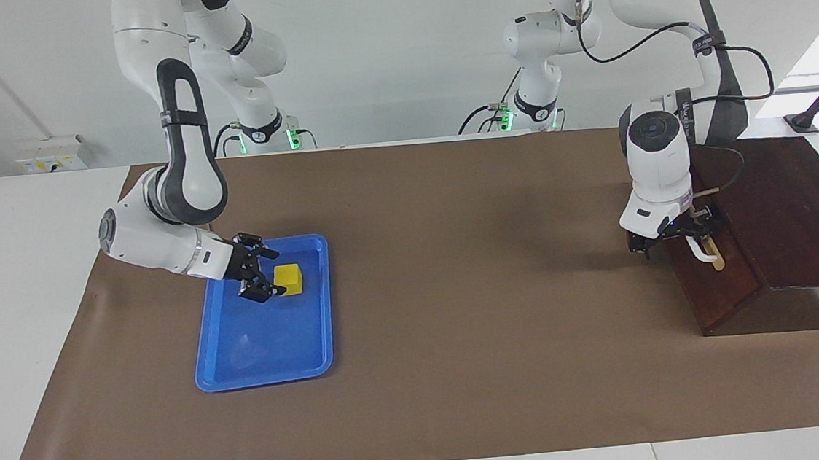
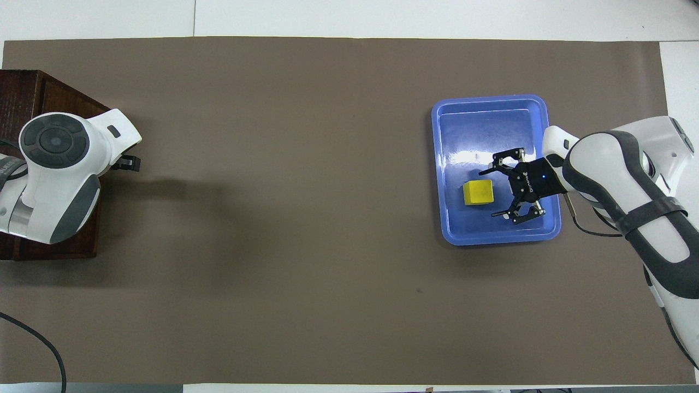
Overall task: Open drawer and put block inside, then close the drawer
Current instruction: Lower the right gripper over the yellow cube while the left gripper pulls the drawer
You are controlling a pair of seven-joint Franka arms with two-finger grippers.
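The yellow block [image 1: 288, 279] lies in the blue tray [image 1: 244, 360] at the right arm's end of the table; it also shows in the overhead view [image 2: 478, 192]. My right gripper [image 1: 271, 274] is open, low in the tray right beside the block, one fingertip to either side of the block's nearest edge [image 2: 487, 194]. The dark drawer [image 1: 721, 286] sits closed in its wooden box [image 1: 788, 207] at the left arm's end. My left gripper [image 1: 673, 233] is down at the white handle [image 1: 705, 253], whose lower end shows. From above, the arm's wrist hides most of the left gripper [image 2: 128, 162].
Brown paper [image 1: 458, 292] covers the table between the tray and the wooden box [image 2: 33, 93]. The blue tray [image 2: 491, 112] holds only the block. A black cable [image 2: 38, 338] lies at the table's edge near the left arm.
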